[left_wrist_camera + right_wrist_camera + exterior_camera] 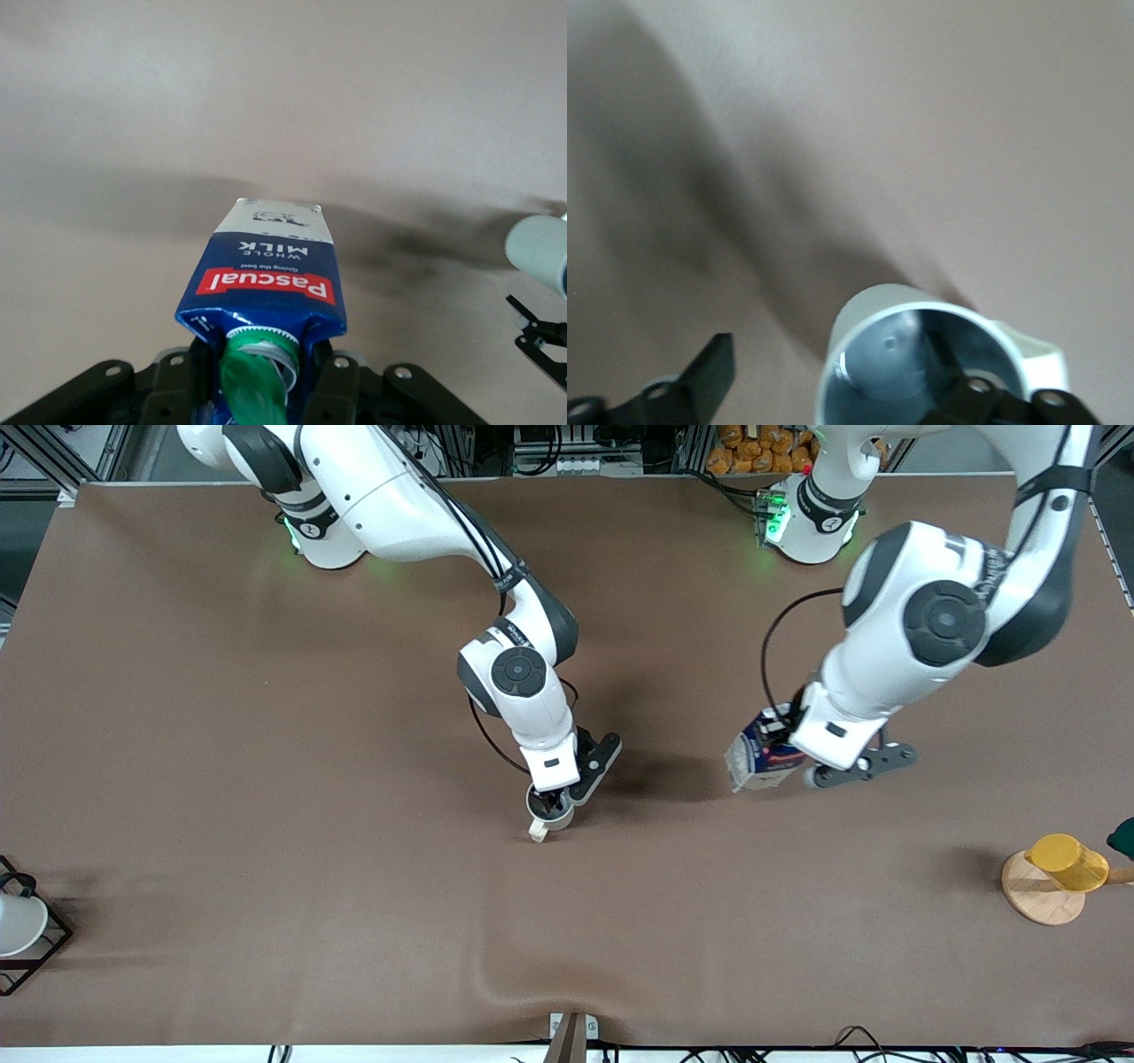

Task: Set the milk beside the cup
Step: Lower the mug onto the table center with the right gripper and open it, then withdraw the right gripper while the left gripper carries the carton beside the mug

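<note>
Gripping the milk near its capped top, the left claw is over the middle of the desk, toward the left arm's end. In the left wrist view the carton hangs tilted out from the claw, its green cap sitting between the dark fingers, and the red label band and the white base pointing away over the brown surface. Whether the carton's base touches the desk cannot be told.

The right claw is down at the cup, which stands on the desk beside the milk, toward the right arm's end and apart from the carton. In the right wrist view one finger reaches inside the grey hollow of the cup and the other finger stays outside, clear of the wall, so the claw is spread open and straddles the rim. The pale handle sticks out toward the front camera.

A yellow cup on a wooden disc sits at the desk's edge at the left arm's end, well apart from the left claw. A white cup in a black wire rack sits at the right arm's end.
</note>
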Controlling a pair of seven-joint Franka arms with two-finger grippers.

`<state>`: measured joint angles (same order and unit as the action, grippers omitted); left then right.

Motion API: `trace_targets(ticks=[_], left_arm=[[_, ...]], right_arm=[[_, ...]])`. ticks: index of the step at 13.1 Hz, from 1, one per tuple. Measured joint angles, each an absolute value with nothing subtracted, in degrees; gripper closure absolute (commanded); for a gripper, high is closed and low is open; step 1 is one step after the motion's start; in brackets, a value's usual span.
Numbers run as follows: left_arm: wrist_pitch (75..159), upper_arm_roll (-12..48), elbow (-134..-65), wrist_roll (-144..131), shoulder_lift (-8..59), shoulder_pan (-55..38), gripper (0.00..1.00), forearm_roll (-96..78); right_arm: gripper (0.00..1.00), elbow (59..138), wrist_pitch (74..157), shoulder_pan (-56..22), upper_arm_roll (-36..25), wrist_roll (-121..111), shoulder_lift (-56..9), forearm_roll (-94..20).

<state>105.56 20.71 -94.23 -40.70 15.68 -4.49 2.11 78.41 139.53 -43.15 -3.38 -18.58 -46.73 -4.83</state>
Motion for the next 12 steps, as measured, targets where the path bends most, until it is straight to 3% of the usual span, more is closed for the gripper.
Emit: trace_targets(ticks=[6,12], left_arm=[[105.8,20.8,-88.4,-47.5,21.9,-17.4,0.70,2.2],[106.1,20.4,-82.3,-44.6,28.3,-23.9,0.70,3.0]], right_arm=[[0.00,77.6,122.2,-41.2,-4.9,-15.9,-36.4,-4.8],[0.00,84.4,117.0,-23.4,-5.5,-16.4,-27.3,-4.9]])
